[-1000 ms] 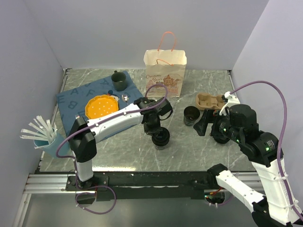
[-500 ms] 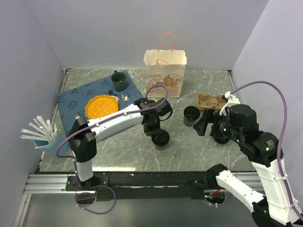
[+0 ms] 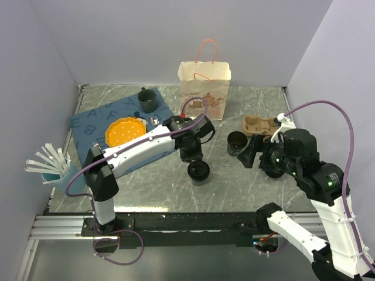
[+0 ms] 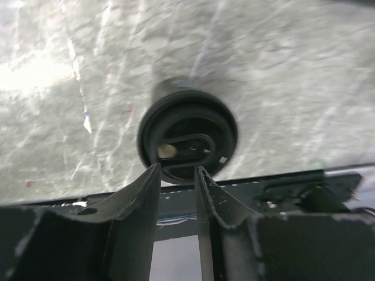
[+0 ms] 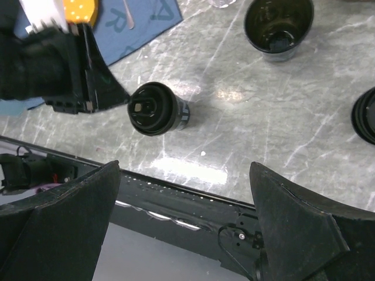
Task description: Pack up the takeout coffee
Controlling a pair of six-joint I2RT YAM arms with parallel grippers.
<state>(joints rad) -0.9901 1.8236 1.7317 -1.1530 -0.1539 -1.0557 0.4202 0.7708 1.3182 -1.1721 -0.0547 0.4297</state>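
A dark cup with a black lid [image 3: 198, 171] stands upright on the marble table; it also shows in the left wrist view [image 4: 187, 137] and the right wrist view [image 5: 157, 108]. My left gripper [image 3: 193, 154] hovers just behind and above it, jaws only narrowly apart and empty [image 4: 177, 168]. A second dark cup without a lid [image 3: 237, 142] stands to the right [image 5: 278, 26]. The brown pulp tray [image 3: 261, 124] lies behind it. My right gripper [image 3: 256, 156] is wide open and empty [image 5: 184, 167], held above the table. A loose black lid [image 5: 366, 114] lies at the right.
A cream paper bag [image 3: 204, 88] stands at the back centre. A blue mat [image 3: 94, 120] at the left carries an orange plate [image 3: 125, 132] and a dark green mug [image 3: 146, 99]. A blue cup of white sticks [image 3: 55, 170] stands at the left edge.
My left gripper has lifted and drawn back from the lidded cup, which stays standing. The right arm has hardly moved.
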